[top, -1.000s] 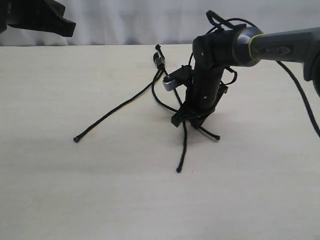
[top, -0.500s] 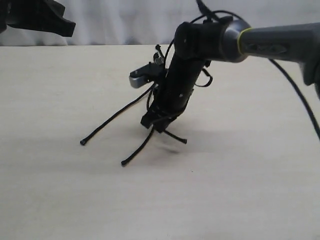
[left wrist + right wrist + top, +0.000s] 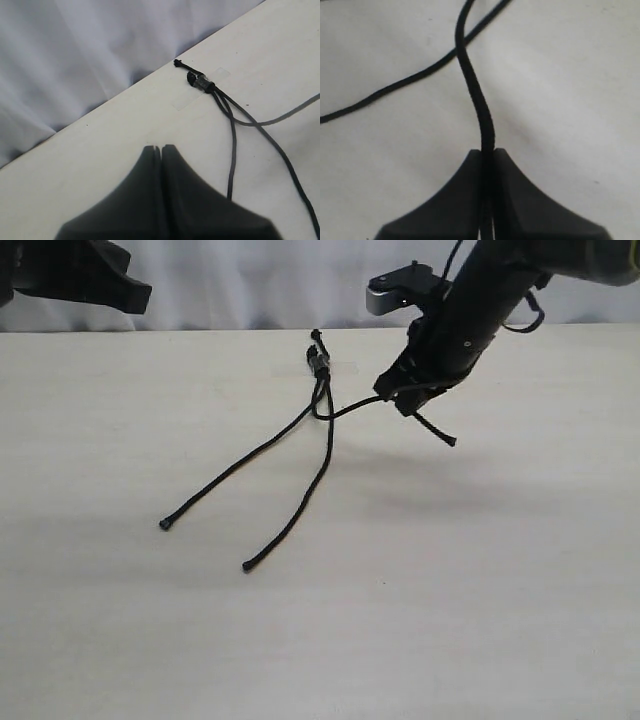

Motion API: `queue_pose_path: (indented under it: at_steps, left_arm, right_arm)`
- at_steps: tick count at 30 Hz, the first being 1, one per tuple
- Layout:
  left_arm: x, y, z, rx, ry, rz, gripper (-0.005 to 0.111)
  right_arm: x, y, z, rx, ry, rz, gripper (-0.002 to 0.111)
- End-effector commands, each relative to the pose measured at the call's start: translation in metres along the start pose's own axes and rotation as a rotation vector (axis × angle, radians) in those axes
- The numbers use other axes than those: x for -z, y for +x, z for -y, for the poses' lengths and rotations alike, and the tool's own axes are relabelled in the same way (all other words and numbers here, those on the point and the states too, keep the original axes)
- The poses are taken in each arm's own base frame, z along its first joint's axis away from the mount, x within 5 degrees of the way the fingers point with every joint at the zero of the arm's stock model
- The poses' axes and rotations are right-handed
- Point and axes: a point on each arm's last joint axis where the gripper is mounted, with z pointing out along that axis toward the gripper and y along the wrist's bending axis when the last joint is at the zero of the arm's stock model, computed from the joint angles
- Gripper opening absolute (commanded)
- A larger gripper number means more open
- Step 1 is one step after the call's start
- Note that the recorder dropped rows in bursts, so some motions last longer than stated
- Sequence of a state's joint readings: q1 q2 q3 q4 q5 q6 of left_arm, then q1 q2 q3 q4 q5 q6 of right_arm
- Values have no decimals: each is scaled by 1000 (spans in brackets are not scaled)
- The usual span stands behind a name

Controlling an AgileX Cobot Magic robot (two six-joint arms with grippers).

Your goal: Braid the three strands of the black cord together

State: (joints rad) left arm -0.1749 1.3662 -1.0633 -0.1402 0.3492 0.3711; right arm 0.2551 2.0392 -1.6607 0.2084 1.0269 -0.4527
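The black cord's knot (image 3: 319, 361) is taped to the far middle of the table, and three strands run out from it. Two strands lie flat: the left one (image 3: 235, 462) ends at a knobbed tip (image 3: 165, 525), the middle one (image 3: 300, 505) at a tip (image 3: 247, 566). My right gripper (image 3: 408, 400) hangs above the table to the right of the knot, shut on the third strand (image 3: 480, 110), whose tip (image 3: 452, 442) dangles below it. My left gripper (image 3: 162, 148) is shut and empty, well short of the taped knot (image 3: 201, 83).
The left arm's dark body (image 3: 70, 275) sits at the far left corner. A pale curtain (image 3: 250, 280) backs the table's far edge. Clear tape (image 3: 200, 90) holds the knot down.
My right gripper has risen and swung from the table's middle to the upper right, carrying its strand across. The middle strand dropped free and now lies to the left.
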Motion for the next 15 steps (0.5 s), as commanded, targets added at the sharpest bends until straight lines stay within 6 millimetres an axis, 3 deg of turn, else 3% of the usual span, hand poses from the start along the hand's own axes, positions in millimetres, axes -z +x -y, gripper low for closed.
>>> queue_pose_path:
  at_steps: [1,10,15]
  left_arm:
    - [1,-1,0,18,1,14,0]
    - [1,-1,0,20,1,14,0]
    - [1,-1,0,20,1,14,0]
  right_arm:
    - [-9,6,27,-66,30,16,4]
    - [-38,12,61,-188,74,60,4]
    - [-45,15,75,-317,111,86,4]
